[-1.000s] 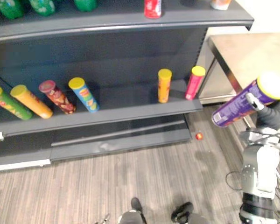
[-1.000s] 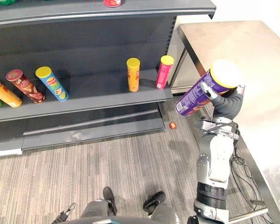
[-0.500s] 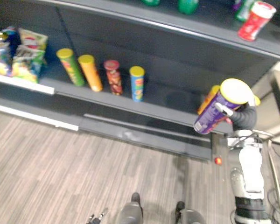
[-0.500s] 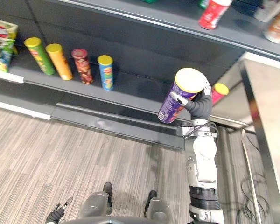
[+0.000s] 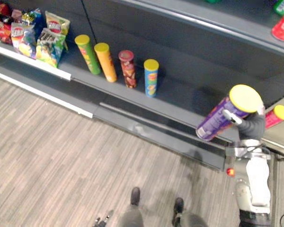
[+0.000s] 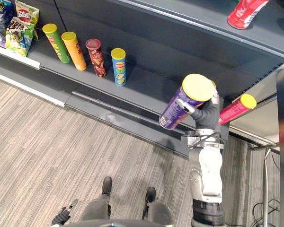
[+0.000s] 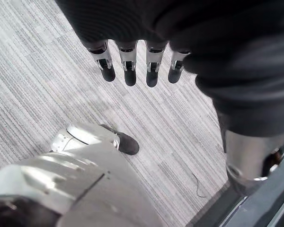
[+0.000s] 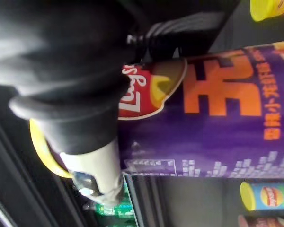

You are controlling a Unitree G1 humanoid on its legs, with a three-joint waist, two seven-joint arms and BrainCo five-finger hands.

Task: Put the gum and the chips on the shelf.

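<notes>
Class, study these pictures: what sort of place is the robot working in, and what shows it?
Probably a shop aisle or a mock-up: long dark shelves, a row of chip cans standing on one, snack bags beside them. The right hand holds a purple can.

Head eyes down over shelf (image 5: 180, 100) (wrist cameras close-up)

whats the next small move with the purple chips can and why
Probably ease the right hand forward and tip the purple yellow-lidded chips can upright: it hangs tilted before a bare stretch of the dark shelf between the blue can and pink can.
</notes>
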